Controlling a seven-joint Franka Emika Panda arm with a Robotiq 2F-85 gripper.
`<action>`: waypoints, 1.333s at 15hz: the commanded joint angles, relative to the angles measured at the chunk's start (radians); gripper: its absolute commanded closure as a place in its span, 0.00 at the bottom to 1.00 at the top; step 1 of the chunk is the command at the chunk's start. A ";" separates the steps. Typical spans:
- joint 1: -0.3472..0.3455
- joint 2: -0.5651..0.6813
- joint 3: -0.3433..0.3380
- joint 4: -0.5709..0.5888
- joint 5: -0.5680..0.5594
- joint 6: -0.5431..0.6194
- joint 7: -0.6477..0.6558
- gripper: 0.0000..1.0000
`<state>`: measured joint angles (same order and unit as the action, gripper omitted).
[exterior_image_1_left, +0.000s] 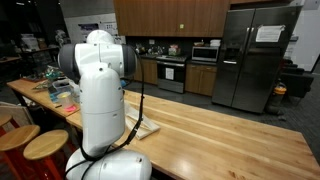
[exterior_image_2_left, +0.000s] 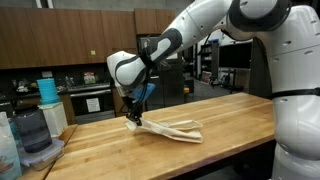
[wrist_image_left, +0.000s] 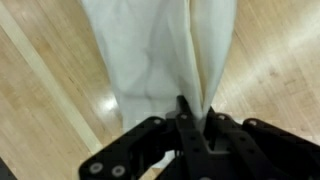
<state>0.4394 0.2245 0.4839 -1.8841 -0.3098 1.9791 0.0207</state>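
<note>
**One cloth (exterior_image_2_left: 172, 131) end pinched above the counter (exterior_image_2_left: 235, 112)**

One end of the cloth sits between the jaws, which are drawn narrow and closed on the fabric itself; the wrist view shows it bunched into soft folds just where the fingertips meet. The rest of the cloth trails away from the grip across the counter, lying flat and loosely rumpled in an exterior view; the arm (exterior_image_2_left: 205, 22) bends down over it from above.

Judging by the pose, the step in hand is a grip on the cloth's end, held above the surface; the far part has not yet left the wood. Any further move calls for a firm pinch and a slow, even pull, since thin fabric can slide out of a narrow bite, or drag and fold under itself.

The cloth is cream-white, limp and matte, with long creases running lengthwise; it looks like a plain woven towel or rag, though the weave is too blurred to tell. The counter is pale butcher-block wood in long glued strips, smooth with a slight sheen.
</note>
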 joint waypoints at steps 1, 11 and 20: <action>0.029 -0.020 -0.027 0.027 0.009 -0.135 -0.052 0.57; -0.003 -0.132 -0.065 -0.024 0.024 -0.215 -0.012 0.00; -0.092 -0.140 -0.165 -0.079 0.140 -0.315 0.182 0.00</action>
<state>0.3632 0.1151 0.3359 -1.9322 -0.2250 1.6908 0.1567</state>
